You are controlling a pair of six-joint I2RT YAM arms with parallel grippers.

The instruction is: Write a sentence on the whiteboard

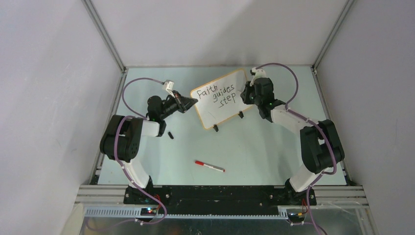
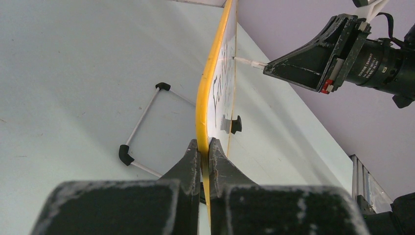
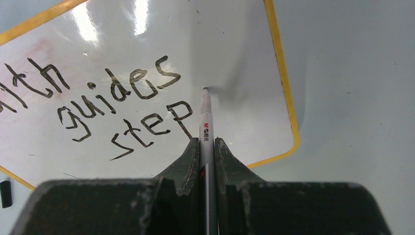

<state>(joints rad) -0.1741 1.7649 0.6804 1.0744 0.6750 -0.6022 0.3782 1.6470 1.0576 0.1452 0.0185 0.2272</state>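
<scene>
The whiteboard (image 1: 222, 115) stands tilted at the back middle of the table, and its yellow-orange frame (image 2: 207, 88) shows edge-on in the left wrist view. My left gripper (image 1: 192, 103) (image 2: 204, 145) is shut on the board's left edge. The sentence (image 1: 215, 95) (image 3: 112, 103) reads "faith guides step" in black strokes. My right gripper (image 1: 247, 96) (image 3: 207, 142) is shut on a white marker (image 3: 205, 120). Its tip rests on the whiteboard (image 3: 235, 49) just right of the "p". The left wrist view also shows the right gripper (image 2: 268, 69) and the marker (image 2: 247, 62).
A red-capped marker (image 1: 209, 166) lies on the table in front of the board. A small black cap (image 1: 171, 135) lies near the left arm. The board's black clip feet (image 1: 216, 128) sit on the table, and a wire stand (image 2: 142, 127) props it from behind. Enclosure walls surround the table.
</scene>
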